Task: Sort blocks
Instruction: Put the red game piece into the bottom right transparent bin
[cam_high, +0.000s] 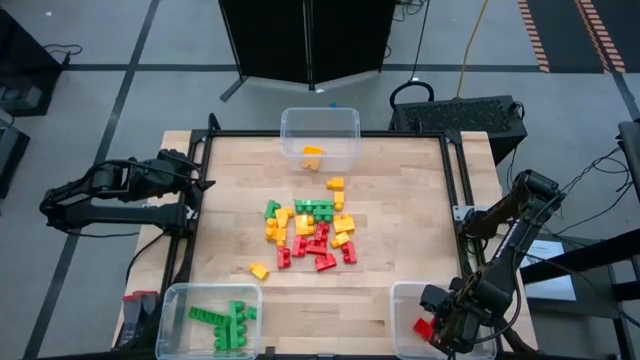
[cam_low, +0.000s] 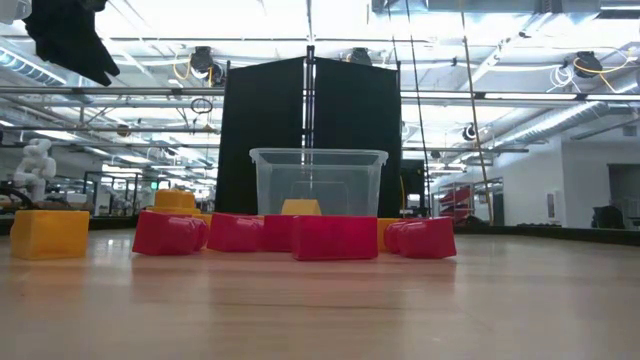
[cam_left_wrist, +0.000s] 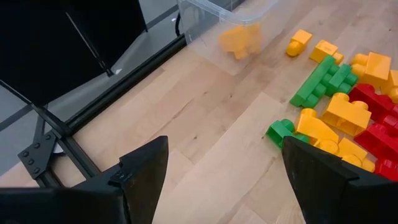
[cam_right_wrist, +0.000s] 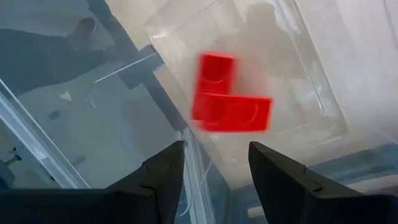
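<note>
The right end effector hangs over the clear bin at the table's near right corner, jaws parted and empty, a red block lying below it. Best rise straight clear before returning to the central pile. The left end effector waits wide open at the left edge.

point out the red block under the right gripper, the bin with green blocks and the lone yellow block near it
red block (cam_right_wrist: 229, 94): right wrist view, middle of its L shape
bin with green blocks (cam_high: 178, 296): high view, bare floor near its corner
lone yellow block (cam_high: 259, 270): high view, its top

Blocks mid-table; 3 bins at edges.
</note>
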